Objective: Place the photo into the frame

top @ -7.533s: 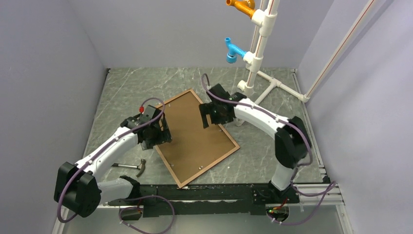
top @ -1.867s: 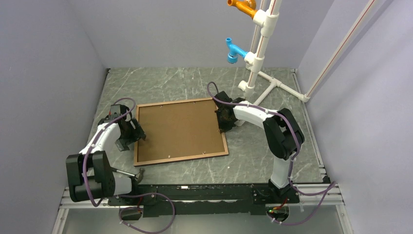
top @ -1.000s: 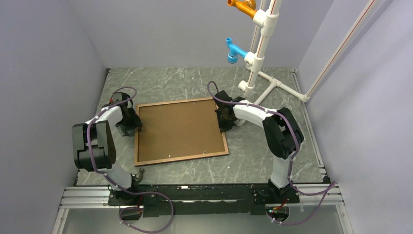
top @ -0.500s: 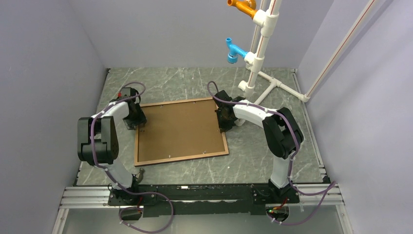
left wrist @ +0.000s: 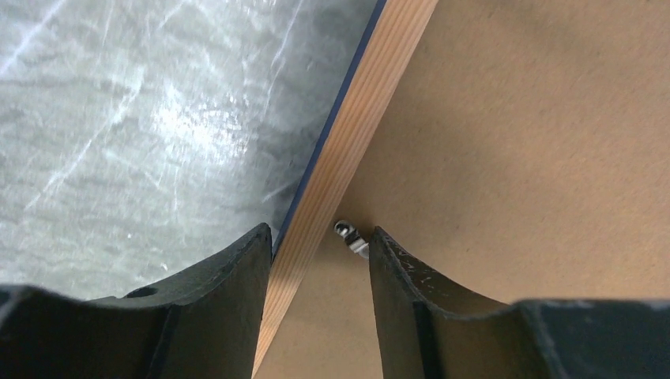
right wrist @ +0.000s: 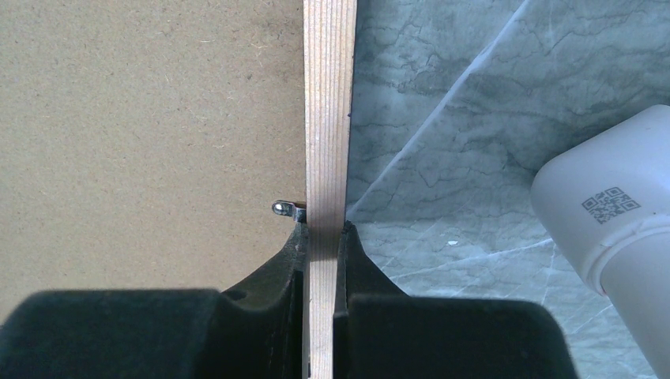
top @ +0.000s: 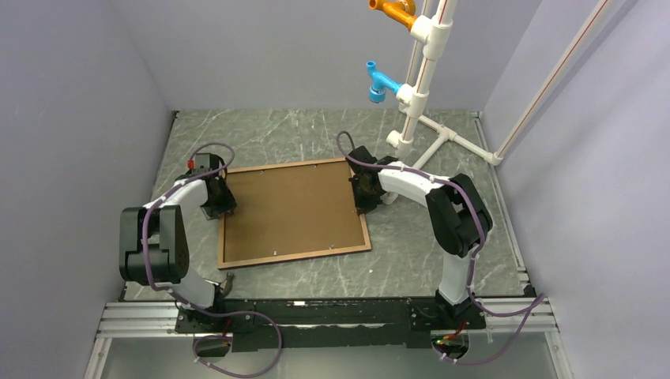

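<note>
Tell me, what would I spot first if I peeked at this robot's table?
A big brown backing board set in a wooden frame lies flat in the middle of the grey marbled table. The right hand pinches the frame's right rail, while the left hand straddles the left rail with its jaws apart. At the back right stands a white pipe stand with a blue fitting and an orange fitting.

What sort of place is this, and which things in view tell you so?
Probably a robotics lab test cell: plain walls box in a marble-patterned table, two robot arms are mounted on a metal rail, and a white pipe stand carries coloured fittings.
</note>
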